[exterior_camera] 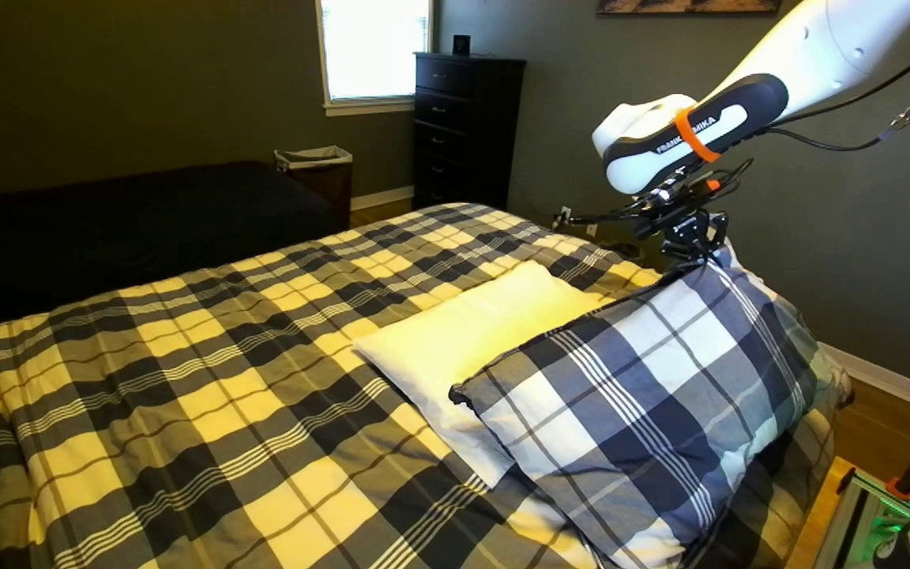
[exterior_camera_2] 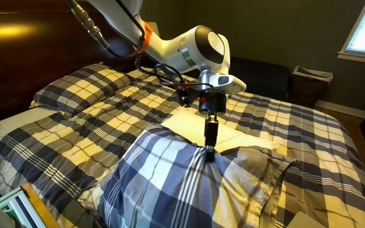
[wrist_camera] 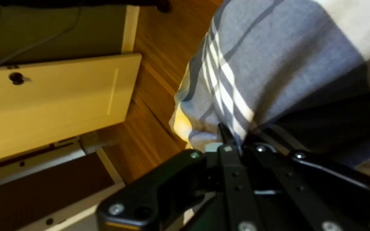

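My gripper (exterior_camera_2: 210,155) is shut on the upper edge of a blue, white and grey plaid pillow (exterior_camera_2: 169,183), pinching up a fold of its cloth. That edge is lifted, so the pillow stands tilted on the bed, as both exterior views show. In the wrist view the striped cloth (wrist_camera: 226,93) gathers to a point between the fingers, and dark folds hide part of the tips. A plain white pillow (exterior_camera: 463,324) lies flat on the bed behind the plaid one, which covers part of it.
A plaid comforter covers the bed (exterior_camera: 163,411). Another plaid pillow (exterior_camera_2: 84,85) rests by the dark headboard (exterior_camera_2: 17,50). A metal frame (exterior_camera_2: 21,205) stands beside the bed. Farther off are a hamper (exterior_camera: 321,182) and a dark dresser (exterior_camera: 467,126). The wrist view shows a door (wrist_camera: 59,102).
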